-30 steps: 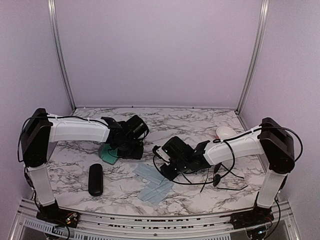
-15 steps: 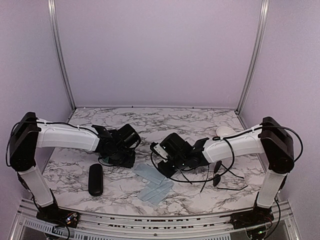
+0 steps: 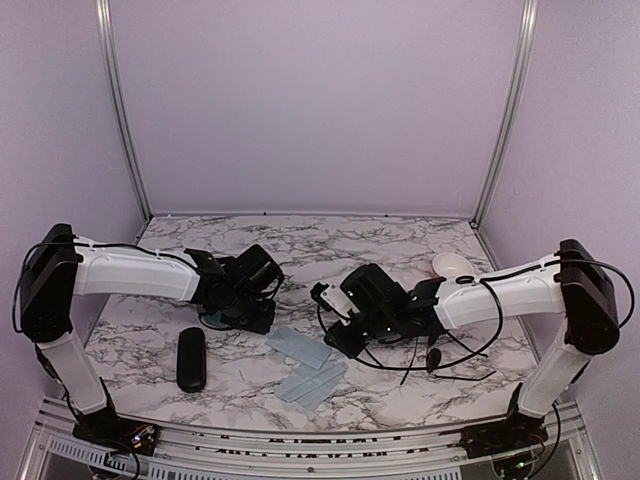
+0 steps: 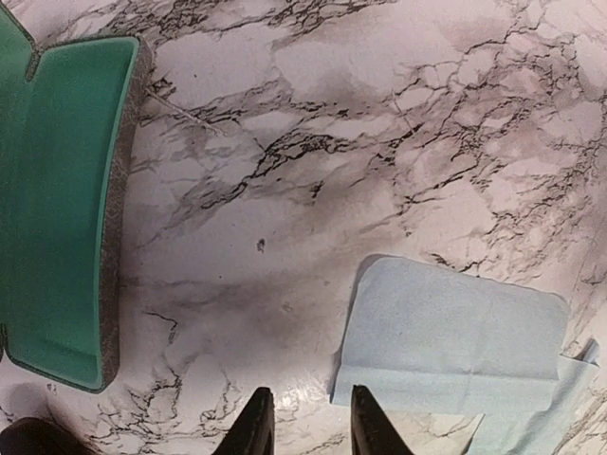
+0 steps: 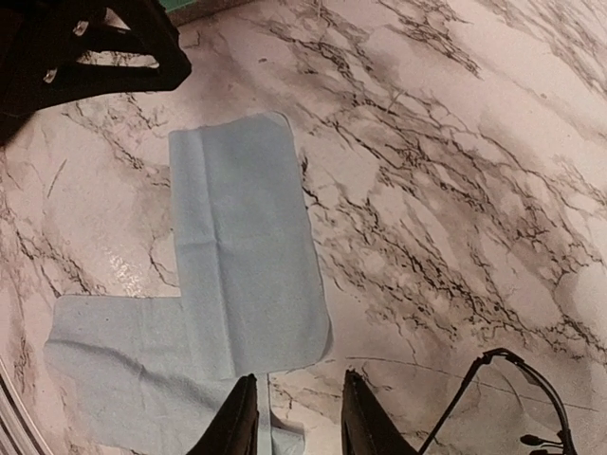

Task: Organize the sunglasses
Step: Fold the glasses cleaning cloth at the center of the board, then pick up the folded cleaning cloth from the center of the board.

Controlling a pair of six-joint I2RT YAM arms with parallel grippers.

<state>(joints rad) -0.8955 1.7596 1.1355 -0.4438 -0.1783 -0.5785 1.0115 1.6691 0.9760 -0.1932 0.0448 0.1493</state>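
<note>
Thin black wire-framed sunglasses (image 3: pixel 436 356) lie on the marble table right of centre; I cannot tell how many pairs. One frame shows in the right wrist view (image 5: pixel 520 381) at the bottom right. My right gripper (image 3: pixel 336 344) (image 5: pixel 296 417) is open and empty, low over the near corner of a light blue cloth (image 5: pixel 242 246), left of the sunglasses. My left gripper (image 3: pixel 260 318) (image 4: pixel 308 422) is open and empty, just above the table between an open green-lined case (image 4: pixel 66 199) and a blue cloth (image 4: pixel 446 341).
A glossy black oval case (image 3: pixel 191 358) lies at the front left. Two overlapping blue cloths (image 3: pixel 305 362) lie between the grippers. A white round object (image 3: pixel 452 265) sits at the back right. The two grippers are close together.
My left gripper has moved slightly to the left. My right arm has shifted slightly right; its gripper stays near the cloth.
</note>
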